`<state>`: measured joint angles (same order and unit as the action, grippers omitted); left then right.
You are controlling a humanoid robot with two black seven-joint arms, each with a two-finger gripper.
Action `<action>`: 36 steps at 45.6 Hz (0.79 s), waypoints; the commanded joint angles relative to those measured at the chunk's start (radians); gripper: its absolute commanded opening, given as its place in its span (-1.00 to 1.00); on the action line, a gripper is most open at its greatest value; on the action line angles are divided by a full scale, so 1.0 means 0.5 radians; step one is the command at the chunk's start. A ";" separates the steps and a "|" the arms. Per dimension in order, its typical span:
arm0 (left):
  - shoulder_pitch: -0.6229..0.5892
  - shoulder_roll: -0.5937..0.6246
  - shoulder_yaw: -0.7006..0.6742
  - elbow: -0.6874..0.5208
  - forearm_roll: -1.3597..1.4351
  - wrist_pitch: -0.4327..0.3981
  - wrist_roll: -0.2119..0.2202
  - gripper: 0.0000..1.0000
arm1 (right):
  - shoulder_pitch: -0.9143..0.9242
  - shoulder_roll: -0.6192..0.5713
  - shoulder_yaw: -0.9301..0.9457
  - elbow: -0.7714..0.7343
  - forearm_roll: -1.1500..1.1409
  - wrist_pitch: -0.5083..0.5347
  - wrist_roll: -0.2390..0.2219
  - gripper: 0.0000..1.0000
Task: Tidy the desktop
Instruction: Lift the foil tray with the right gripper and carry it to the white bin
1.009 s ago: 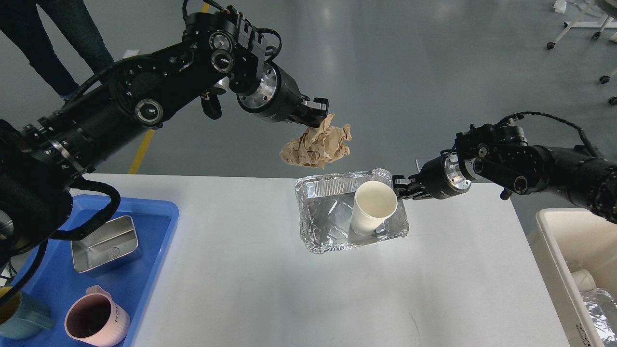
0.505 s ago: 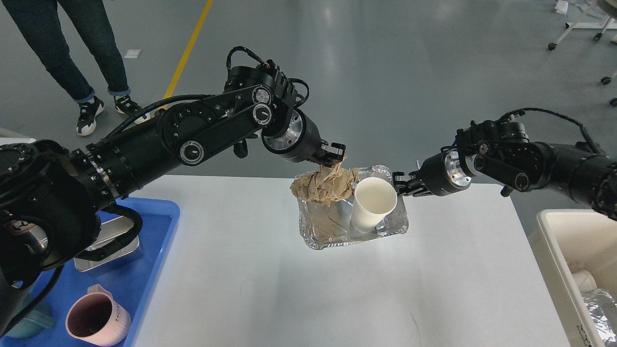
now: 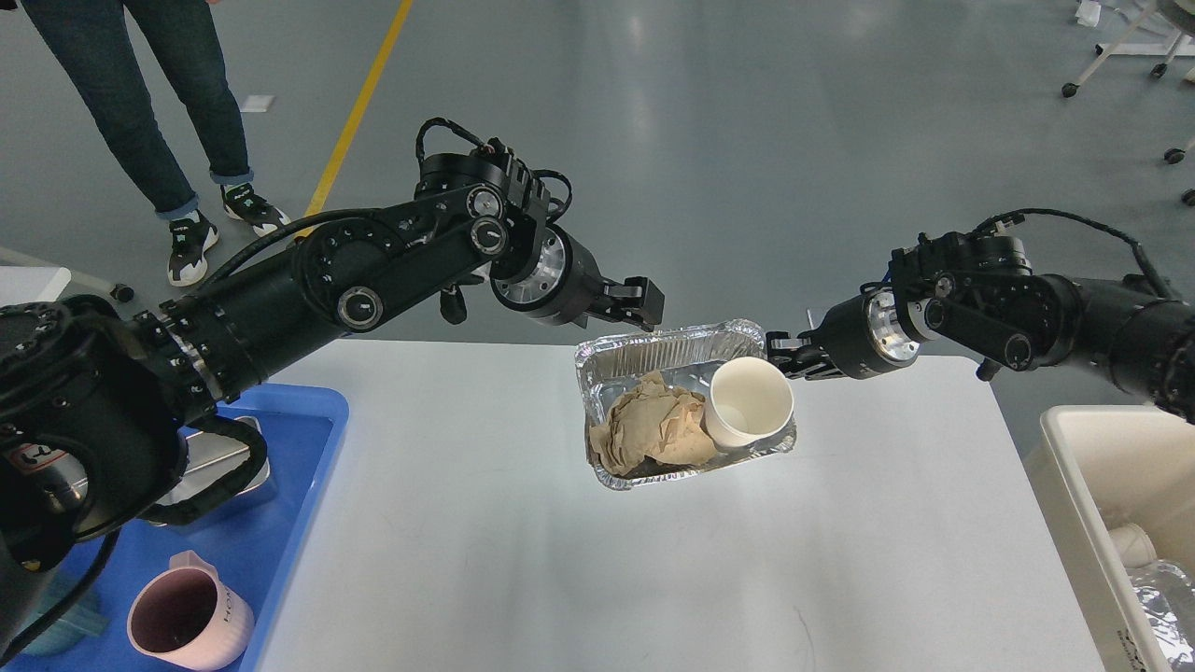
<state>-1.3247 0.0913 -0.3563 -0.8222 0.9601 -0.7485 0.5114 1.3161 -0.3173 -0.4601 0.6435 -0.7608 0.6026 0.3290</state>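
From my feed the scene is bright and evenly lit from overhead. Pale streaks of glare run down the glossy grey floor (image 3: 709, 140). The white counter (image 3: 560, 560) looks a little washed out, brightest around the foil tray (image 3: 653, 355), whose crinkled walls throw sharp highlights. Shadows are soft and faint. Focus is crisp throughout. Wide-angle distortion bows the edges, swelling my left arm (image 3: 112, 401) and slanting the cream bin (image 3: 1074, 504).

Glossy black jointed arms (image 3: 308, 289), silver wrist flanges, looping black cables
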 commanded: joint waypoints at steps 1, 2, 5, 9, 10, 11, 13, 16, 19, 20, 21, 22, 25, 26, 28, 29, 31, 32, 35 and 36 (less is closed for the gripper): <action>-0.020 0.148 -0.226 0.003 -0.156 0.058 -0.017 1.00 | -0.003 -0.004 0.000 -0.008 0.000 0.000 0.002 -1.00; -0.014 0.170 -0.287 0.006 -0.190 0.070 -0.017 1.00 | -0.003 -0.004 0.000 -0.008 -0.003 0.000 0.002 -1.00; -0.023 0.192 -0.486 0.012 -0.285 0.125 -0.017 1.00 | -0.003 -0.007 0.000 -0.011 0.000 0.000 0.002 -1.00; -0.007 0.189 -0.741 0.104 -0.383 0.285 -0.032 1.00 | -0.006 -0.031 0.006 -0.038 0.040 0.000 -0.002 -1.00; 0.002 0.179 -0.793 0.129 -0.414 0.334 -0.032 1.00 | -0.006 -0.043 0.006 -0.041 0.052 0.000 -0.005 -1.00; 0.011 0.173 -0.842 0.153 -0.453 0.377 -0.035 1.00 | -0.006 -0.059 0.006 -0.044 0.073 0.007 -0.005 -1.00; 0.066 0.173 -0.904 0.193 -0.530 0.451 -0.035 1.00 | -0.006 -0.089 0.006 -0.045 0.150 0.016 -0.008 -1.00; 0.228 0.195 -1.027 0.230 -0.698 0.503 -0.068 1.00 | -0.006 -0.166 0.006 -0.063 0.303 0.016 -0.014 -1.00; 0.336 0.192 -1.146 0.239 -0.870 0.503 -0.130 1.00 | -0.009 -0.227 0.009 -0.124 0.401 0.016 -0.014 -1.00; 0.373 0.189 -1.192 0.239 -0.932 0.506 -0.142 1.00 | -0.009 -0.243 0.009 -0.149 0.432 0.016 -0.014 -1.00; 0.413 0.189 -1.235 0.239 -0.990 0.512 -0.142 1.00 | -0.015 -0.255 0.009 -0.170 0.463 0.016 -0.014 -1.00; 0.455 0.189 -1.281 0.239 -1.045 0.515 -0.142 1.00 | -0.021 -0.267 0.009 -0.192 0.494 0.013 -0.014 -1.00; 0.557 0.189 -1.413 0.239 -1.199 0.540 -0.133 1.00 | -0.034 -0.353 0.009 -0.235 0.619 0.001 -0.014 -1.00; 0.575 0.189 -1.450 0.239 -1.242 0.558 -0.130 1.00 | -0.040 -0.393 0.009 -0.247 0.671 0.000 -0.014 -1.00; 0.603 0.189 -1.511 0.239 -1.312 0.607 -0.127 1.00 | -0.049 -0.463 0.009 -0.271 0.766 0.000 -0.014 -1.00; 0.615 0.189 -1.533 0.242 -1.346 0.629 -0.130 1.00 | -0.055 -0.497 0.009 -0.284 0.803 0.000 -0.017 -1.00; 0.652 0.189 -1.564 0.255 -1.383 0.669 -0.142 1.00 | -0.086 -0.552 0.009 -0.308 0.859 0.000 -0.017 -1.00; 0.677 0.189 -1.573 0.267 -1.395 0.675 -0.148 1.00 | -0.104 -0.580 0.009 -0.320 0.874 -0.006 -0.014 -1.00; 0.753 0.192 -1.582 0.294 -1.399 0.675 -0.161 1.00 | -0.150 -0.663 0.012 -0.330 0.923 -0.027 -0.017 -1.00; 0.772 0.189 -1.585 0.295 -1.402 0.675 -0.164 1.00 | -0.162 -0.694 0.015 -0.333 0.951 -0.036 -0.017 -1.00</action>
<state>-0.9954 0.1860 -1.1310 -0.6917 0.2780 -0.4223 0.4397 1.2705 -0.5923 -0.4553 0.4906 -0.3407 0.6000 0.3212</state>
